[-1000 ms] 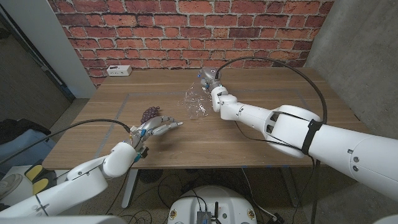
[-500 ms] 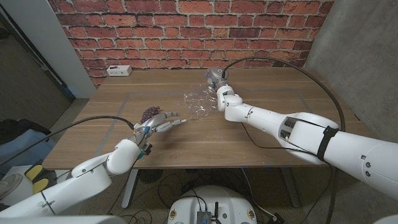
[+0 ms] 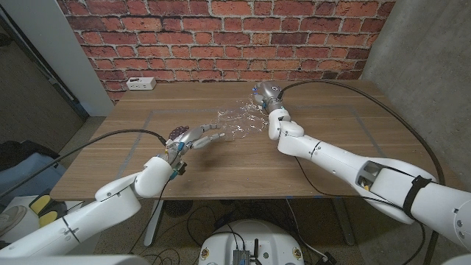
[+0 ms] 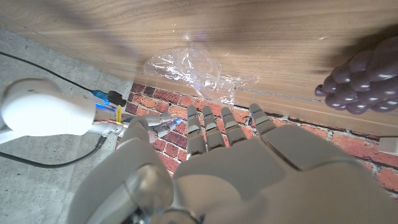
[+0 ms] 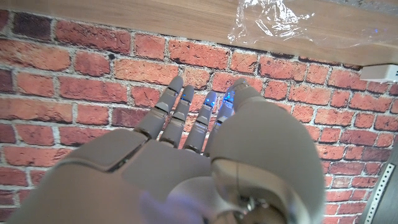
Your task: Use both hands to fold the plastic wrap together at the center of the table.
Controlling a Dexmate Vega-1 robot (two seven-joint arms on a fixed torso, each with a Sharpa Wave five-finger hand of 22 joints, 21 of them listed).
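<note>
The crumpled clear plastic wrap [image 3: 235, 122] lies on the wooden table [image 3: 324, 147] near its middle, toward the far side. My left hand [image 3: 196, 139] reaches toward the wrap's near left edge with fingers stretched out, a small gap short of it, holding nothing. The left wrist view shows the wrap [image 4: 194, 67] just beyond the left hand [image 4: 230, 149]. My right hand [image 3: 265, 94] hovers at the wrap's far right corner with nothing in it. In the right wrist view the right hand [image 5: 186, 143] has its fingers extended, and the wrap [image 5: 280, 18] is beyond them.
A bunch of dark purple grapes [image 3: 177, 133] sits right beside my left hand, also in the left wrist view as the grapes [image 4: 360, 78]. A white power strip [image 3: 139, 83] lies at the table's far left edge. A brick wall stands behind the table.
My left hand has moved forward and right, past the grapes, toward the wrap. My right hand has shifted right along the wrap's far edge, and its arm has dropped lower.
</note>
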